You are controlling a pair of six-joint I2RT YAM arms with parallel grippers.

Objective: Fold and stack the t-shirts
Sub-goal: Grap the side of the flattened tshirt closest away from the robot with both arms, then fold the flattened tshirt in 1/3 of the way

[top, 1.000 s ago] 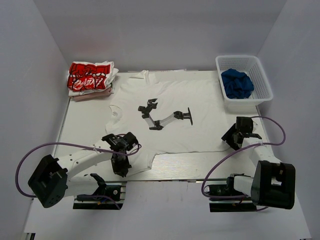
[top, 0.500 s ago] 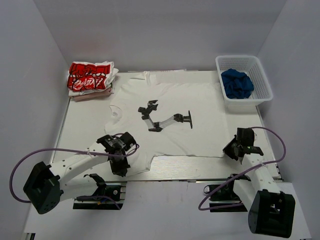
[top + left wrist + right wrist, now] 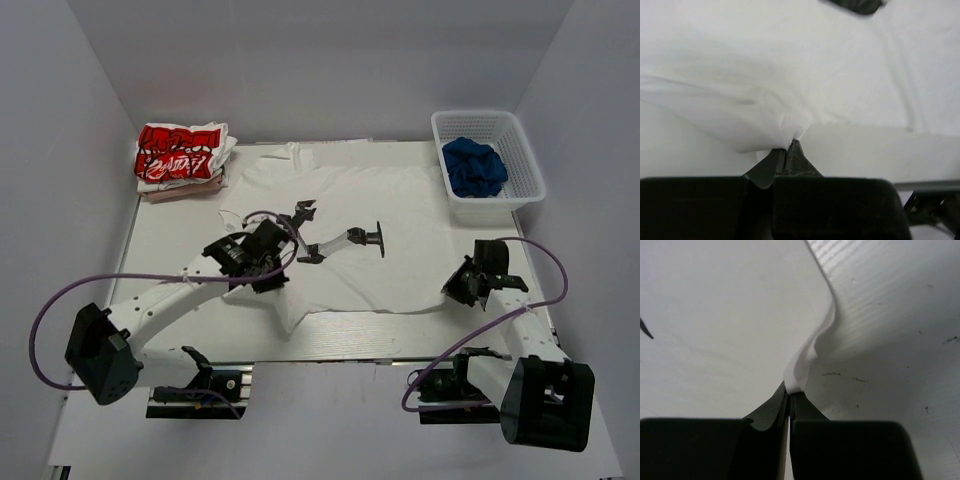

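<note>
Evidently left gripper and right gripper each pinch the white t-shirt, seemingly its edges.

**Two arms, both grippers clamped on cloth**

- Left arm: stretched forward and inward from its base, wrist tipped down.
- Left gripper: jaws pressed together, pinching a bunched fold of the white shirt at the tips. The cloth spreads away ahead of them.
- Right arm: short reach forward of its base, wrist angled inward.
- Right gripper: jaws together on the shirt's edge, which runs ahead and to the right.
</note>
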